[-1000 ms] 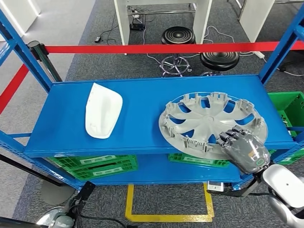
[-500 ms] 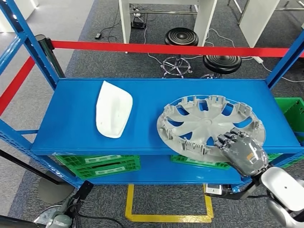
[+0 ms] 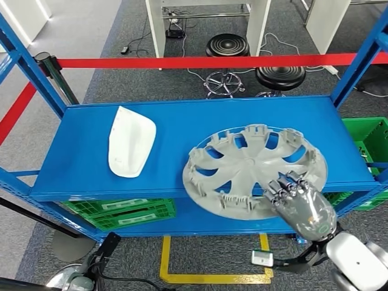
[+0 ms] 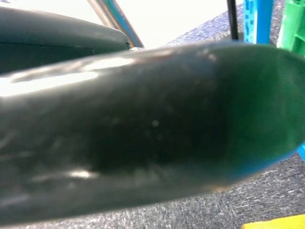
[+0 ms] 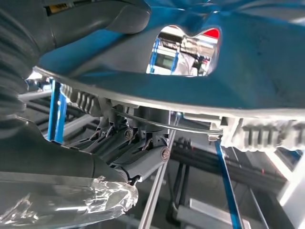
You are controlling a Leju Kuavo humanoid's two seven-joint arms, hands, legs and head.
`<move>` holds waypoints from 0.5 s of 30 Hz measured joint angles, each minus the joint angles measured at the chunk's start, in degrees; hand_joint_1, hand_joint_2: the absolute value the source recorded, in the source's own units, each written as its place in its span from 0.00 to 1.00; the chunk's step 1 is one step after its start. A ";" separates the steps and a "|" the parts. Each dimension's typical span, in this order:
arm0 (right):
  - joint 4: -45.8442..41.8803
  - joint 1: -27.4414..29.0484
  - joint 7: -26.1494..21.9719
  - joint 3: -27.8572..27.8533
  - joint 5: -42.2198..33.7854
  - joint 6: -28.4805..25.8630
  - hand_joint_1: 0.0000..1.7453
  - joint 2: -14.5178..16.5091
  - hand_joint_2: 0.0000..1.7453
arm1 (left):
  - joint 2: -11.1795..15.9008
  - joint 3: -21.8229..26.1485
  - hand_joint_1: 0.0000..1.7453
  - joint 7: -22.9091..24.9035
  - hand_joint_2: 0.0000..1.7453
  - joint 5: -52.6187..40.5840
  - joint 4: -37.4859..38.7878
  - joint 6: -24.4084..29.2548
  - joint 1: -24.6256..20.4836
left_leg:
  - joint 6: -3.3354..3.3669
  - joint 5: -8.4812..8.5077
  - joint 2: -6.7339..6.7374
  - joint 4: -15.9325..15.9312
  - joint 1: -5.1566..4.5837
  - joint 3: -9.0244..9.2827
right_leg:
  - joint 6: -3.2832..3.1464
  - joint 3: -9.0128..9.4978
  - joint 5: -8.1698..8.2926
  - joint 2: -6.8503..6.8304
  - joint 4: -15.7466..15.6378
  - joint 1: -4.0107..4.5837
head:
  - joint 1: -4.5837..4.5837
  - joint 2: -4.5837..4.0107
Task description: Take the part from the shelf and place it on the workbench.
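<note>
My right hand [image 3: 298, 206] clamps the hubcap's [image 3: 247, 167] near rim, fingers above, thumb beneath; the disc overhangs the shelf [image 3: 82, 163] edge toward me.

Your robot's right hand [image 3: 298, 203] reaches up from the lower right on its silver arm, fingers [image 3: 284, 185] curled over the rim of the wheel cover [image 3: 247, 163], gripping it.
</note>
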 joint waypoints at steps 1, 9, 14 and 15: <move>-0.29 0.36 0.13 0.21 0.22 -0.21 1.00 0.18 1.00 | -0.01 0.01 0.00 -0.01 0.00 0.02 0.00 0.03 0.07 | 0.06 0.23 0.00 1.10 -0.01 -0.58 | -0.01 0.04 -0.01 0.02 0.00 0.02 | 0.00 0.00; -1.47 1.37 0.66 0.99 0.77 -1.27 1.00 1.22 1.00 | -0.05 0.03 0.00 -0.15 0.00 0.07 0.00 0.20 0.08 | 1.50 7.43 -0.04 -15.21 -0.11 7.01 | 1.41 0.10 0.04 0.18 -0.22 0.37 | 0.08 0.00; -1.51 1.85 0.75 1.15 1.20 -1.74 1.00 1.63 1.00 | -0.02 0.14 0.00 -0.15 0.00 0.13 0.00 0.35 0.14 | 2.67 7.74 -0.02 -15.54 0.20 7.21 | 2.51 -5.15 -5.93 -0.05 10.97 0.24 | 0.53 0.00; -1.51 1.98 0.76 1.21 1.21 -1.77 1.00 1.75 1.00 | -0.04 0.16 0.00 -0.15 0.00 0.13 0.00 0.37 0.18 | 2.71 7.73 -0.02 -15.52 0.17 7.21 | 2.61 -6.72 -7.01 -0.05 14.23 0.22 | 0.52 0.00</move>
